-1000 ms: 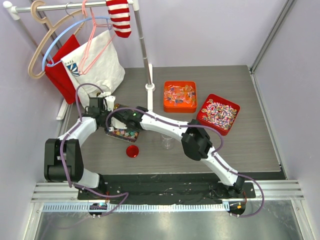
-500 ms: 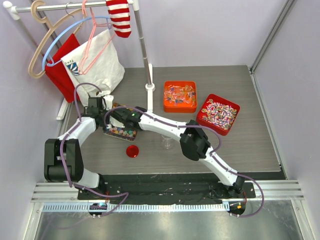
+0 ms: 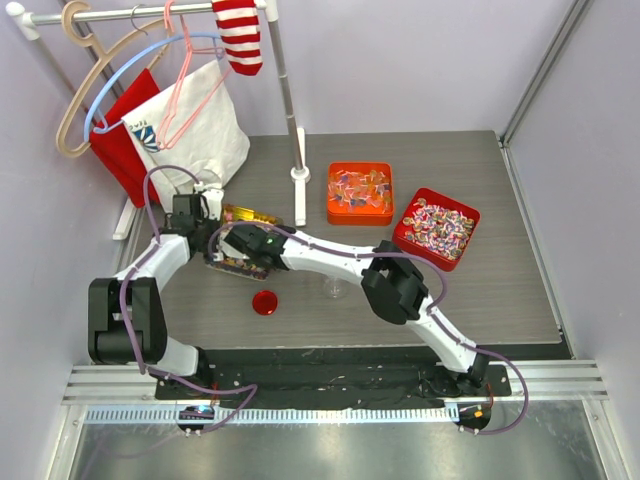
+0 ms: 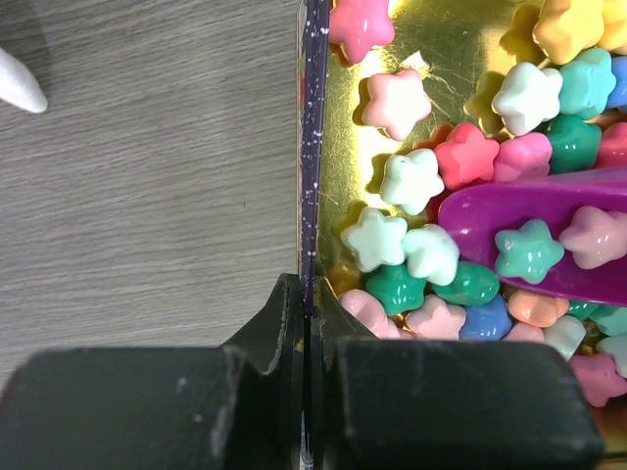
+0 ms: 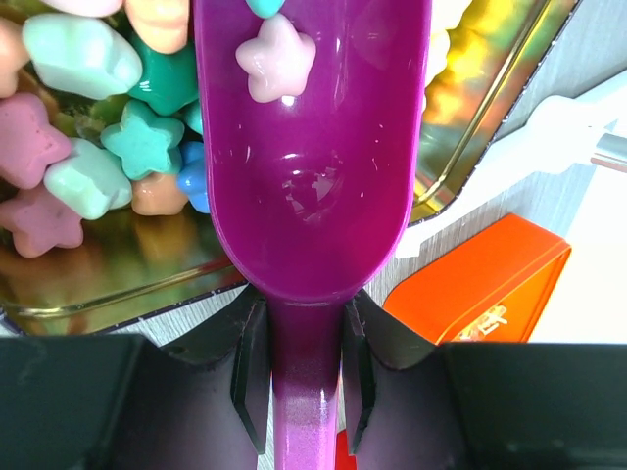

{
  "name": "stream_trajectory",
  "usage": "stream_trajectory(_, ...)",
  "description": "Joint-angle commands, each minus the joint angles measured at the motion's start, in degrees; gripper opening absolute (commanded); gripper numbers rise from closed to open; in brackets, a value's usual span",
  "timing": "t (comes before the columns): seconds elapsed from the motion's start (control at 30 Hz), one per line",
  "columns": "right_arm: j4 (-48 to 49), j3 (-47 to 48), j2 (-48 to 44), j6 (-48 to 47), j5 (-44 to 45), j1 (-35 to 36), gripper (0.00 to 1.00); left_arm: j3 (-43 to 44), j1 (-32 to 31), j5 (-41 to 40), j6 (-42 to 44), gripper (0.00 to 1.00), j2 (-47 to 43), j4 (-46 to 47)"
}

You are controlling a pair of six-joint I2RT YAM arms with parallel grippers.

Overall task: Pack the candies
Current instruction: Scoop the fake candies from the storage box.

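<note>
The candies (image 4: pixel 411 181) are small pastel stars heaped in a gold-lined tin (image 4: pixel 315 147), which stands at the left of the table (image 3: pixel 232 266). My left gripper (image 4: pixel 312 304) is shut on the tin's thin dark side wall. My right gripper (image 5: pixel 306 343) is shut on the handle of a purple scoop (image 5: pixel 313 176). The scoop's bowl lies in among the candies (image 5: pixel 88 137) and carries one pale pink star (image 5: pixel 277 59) and part of another. From above, both grippers (image 3: pixel 208 245) (image 3: pixel 240 255) meet over the tin and hide most of it.
A round red lid (image 3: pixel 265 302) lies near the tin, with a small clear jar (image 3: pixel 334 285) beside it under the right arm. An orange tin (image 3: pixel 360 193) and a red tin (image 3: pixel 436 228) of wrapped sweets stand at the back right. A garment rack's pole (image 3: pixel 300 175) rises behind.
The right gripper with the scoop has turned a little over the tin. A gold strip of the tin now shows at its far side, so it has tipped.
</note>
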Motion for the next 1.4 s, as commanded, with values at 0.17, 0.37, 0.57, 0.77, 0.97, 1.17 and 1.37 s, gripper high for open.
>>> stream_trajectory(0.17, 10.2, -8.1, -8.2, -4.7, -1.8, 1.0, 0.01, 1.5, 0.0, 16.4, -1.3, 0.00, -2.0, 5.1)
stream_trajectory(0.37, 10.4, -6.9, -7.2, -8.8, 1.7, 1.9, 0.01, 1.8, 0.0, 18.5, -0.6, 0.00, -1.7, 3.9)
stream_trajectory(0.57, 15.9, -8.7, -5.5, -15.0, 8.8, 4.2, 0.01, 2.0, 0.0, 18.6, 0.0, 0.00, -1.5, 3.3)
stream_trajectory(0.77, 22.8, -10.1, -4.3, -20.2, 14.7, 5.4, 0.01, 1.9, 0.0, 18.6, -0.1, 0.00, -1.2, 3.3)
stream_trajectory(0.97, 22.5, -9.9, -3.6, -19.7, 13.1, 5.7, 0.01, 1.9, 0.0, 19.0, 0.1, 0.00, -0.9, 3.3)
stream_trajectory(1.17, 17.9, -6.4, -2.3, -15.8, 8.5, 6.1, 0.01, 1.9, 0.0, 18.6, 0.0, 0.00, -0.8, 3.3)
stream_trajectory(1.37, 13.7, -6.5, -3.1, -10.7, 3.1, 5.7, 0.01, 1.7, 0.0, 18.3, 0.1, 0.00, -1.0, 3.6)
